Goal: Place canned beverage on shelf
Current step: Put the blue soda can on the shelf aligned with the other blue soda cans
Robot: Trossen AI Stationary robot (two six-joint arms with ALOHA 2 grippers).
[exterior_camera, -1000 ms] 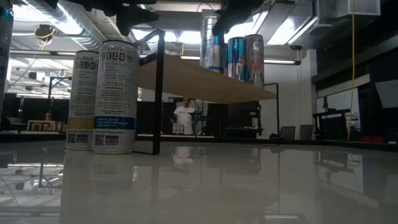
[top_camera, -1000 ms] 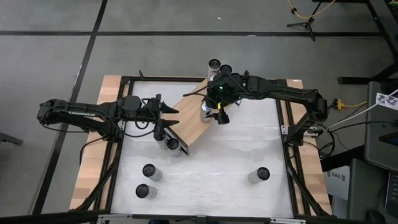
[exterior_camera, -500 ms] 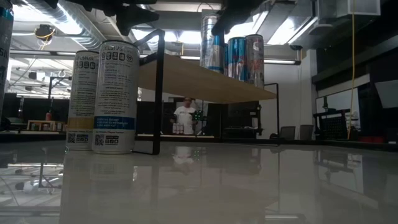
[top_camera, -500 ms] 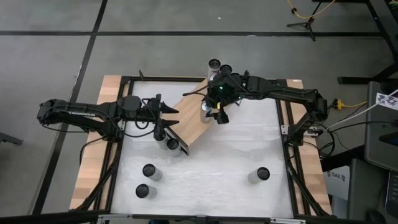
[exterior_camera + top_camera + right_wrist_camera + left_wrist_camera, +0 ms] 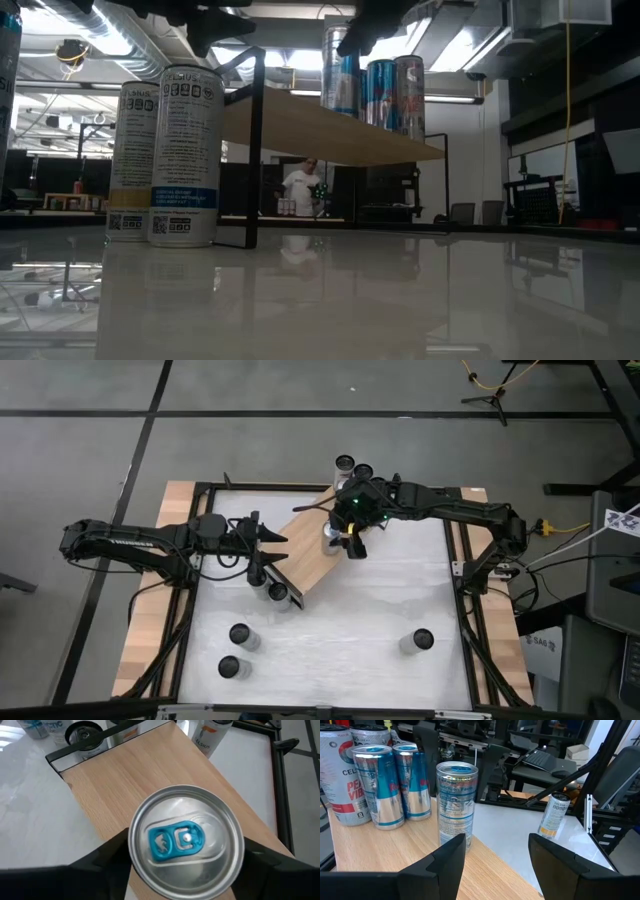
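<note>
A tall silver drink can with a blue pull tab (image 5: 186,848) stands on the long light-brown wooden shelf with thin black metal ends (image 5: 312,555), near the shelf's far end. The right gripper (image 5: 347,542) is right over this can, with a dark finger on each side of it, closing on the can. Five more cans (image 5: 375,88) stand close together at that far end of the shelf. The shelf sits slanted on the white bench (image 5: 350,630), toward the bench's far edge. The left gripper (image 5: 268,552) hangs by the shelf's near left end, and its fingers are apart with nothing between them. Two cans (image 5: 273,592) stand on the bench just beside the shelf's near end. Two more cans (image 5: 236,650) stand near the bench's front left corner, and one can (image 5: 421,640) stands near the front right corner.
</note>
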